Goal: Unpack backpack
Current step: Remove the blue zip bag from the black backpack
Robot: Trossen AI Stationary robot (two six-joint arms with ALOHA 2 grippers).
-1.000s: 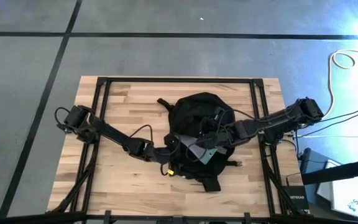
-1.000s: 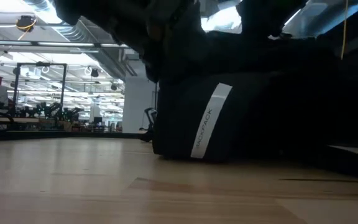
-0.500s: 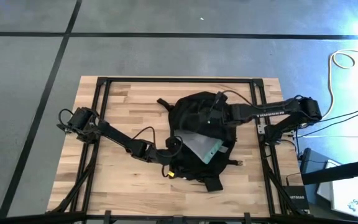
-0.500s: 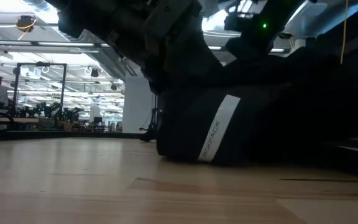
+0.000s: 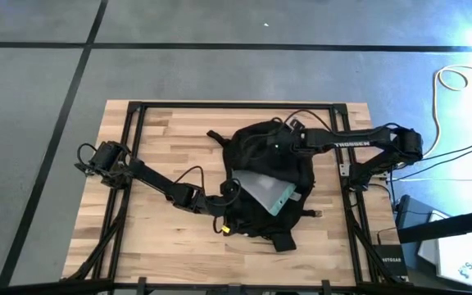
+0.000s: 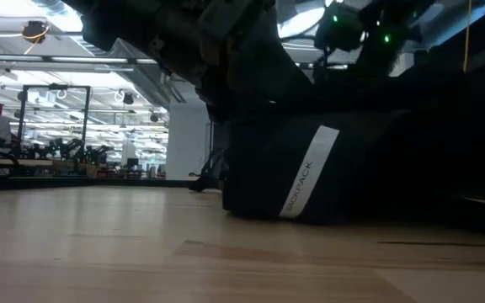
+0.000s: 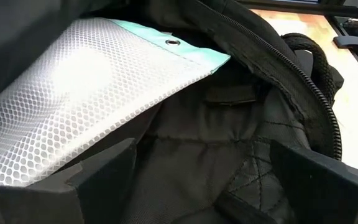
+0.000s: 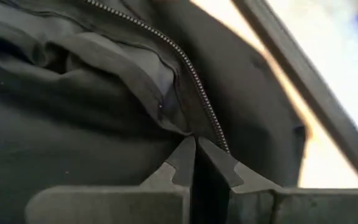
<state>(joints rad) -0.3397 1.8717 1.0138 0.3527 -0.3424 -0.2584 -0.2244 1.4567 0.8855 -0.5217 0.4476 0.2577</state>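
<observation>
The black backpack (image 5: 256, 156) lies on its back in the middle of the wooden table (image 5: 154, 139), its mouth unzipped. A translucent mesh pouch (image 5: 269, 193) with a teal edge pokes out of the mouth. My left gripper (image 5: 234, 195) reaches in from the table's left and stands open in the mouth, the pouch (image 7: 86, 93) just ahead of it and the dark lining between its fingers; whether they touch cloth, I cannot tell. My right gripper (image 5: 279, 143) is over the backpack's far part, shut at the zip edge. My right gripper (image 8: 195, 149) pinches the backpack's zip edge (image 8: 188, 127) between its fingertips, slanting down from the table's right side. Creases in the black cloth run toward the tips. How many layers it has, I cannot tell. The backpack's body rests on the table.
Black frame rails (image 5: 338, 147) run along the table's far and right sides, close to my right arm. A strap end (image 5: 279, 242) and a small yellow tag (image 5: 224, 228) lie on the near side of the backpack. Bare wood shows at the left.
My right gripper, shut throughout, has gone from above the pouch toward the table's far edge. The backpack's upper flap has drawn back with it and more of the pouch shows. In the low view the backpack's grey stripe has shifted sideways.
</observation>
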